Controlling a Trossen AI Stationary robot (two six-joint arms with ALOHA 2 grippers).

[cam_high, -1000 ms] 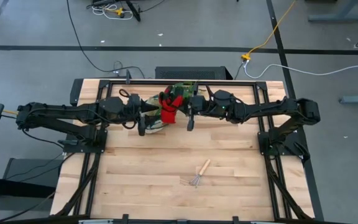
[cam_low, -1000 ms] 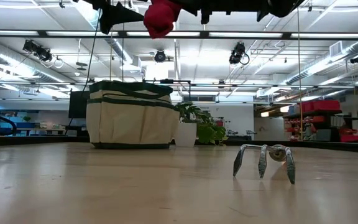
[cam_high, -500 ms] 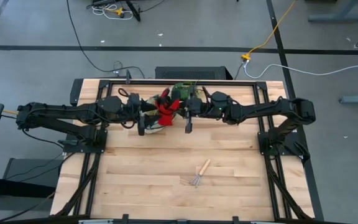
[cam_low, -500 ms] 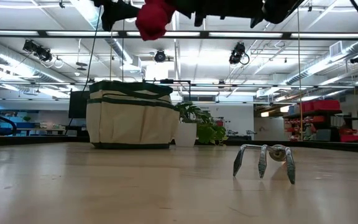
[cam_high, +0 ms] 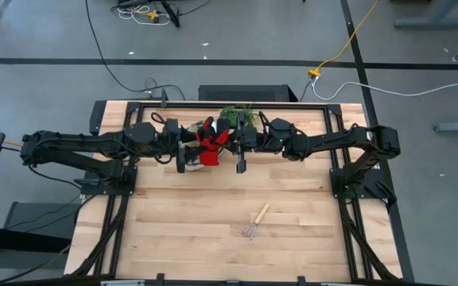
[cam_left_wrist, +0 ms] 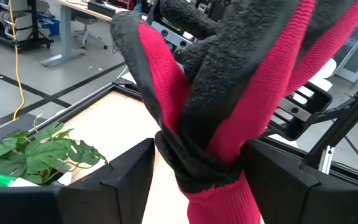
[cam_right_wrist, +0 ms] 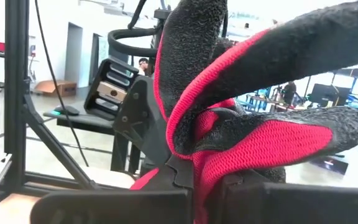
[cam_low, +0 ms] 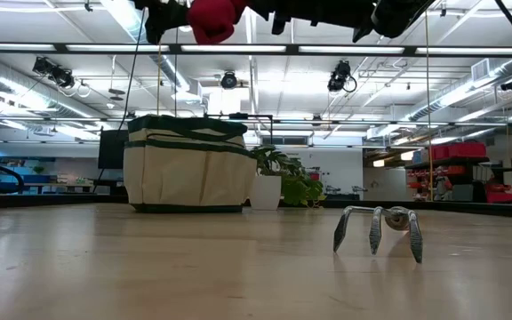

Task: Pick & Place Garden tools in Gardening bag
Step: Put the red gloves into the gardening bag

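Right pincer (cam_high: 215, 143) is gripping the red-and-black gloves (cam_high: 209, 147), jaws pressed tight on the fabric; in its wrist view the gloves (cam_right_wrist: 241, 124) are bunching up right above the dark fingers. It is hanging high over the far middle of the desk (cam_high: 213, 214).

Left pincer (cam_high: 191, 148) is facing it from the other side, jaws standing partway apart with the same gloves (cam_left_wrist: 229, 106) sitting between the two fingers; contact on both pads cannot be confirmed. Both pincers are meeting at the gloves, which are showing in the low view as a red lump (cam_low: 210, 18) up under the arms.

Directly beneath the pincers the bag (cam_low: 189, 164) is standing upright on the desk, cream with green trim, mostly hidden from above. Just beyond the right pincer, the potted plant (cam_high: 237, 116) is sitting beside the bag.

Well away from both pincers, toward the near edge, the rake (cam_high: 254, 221) is lying flat, tines (cam_low: 379, 229) resting on the wood.
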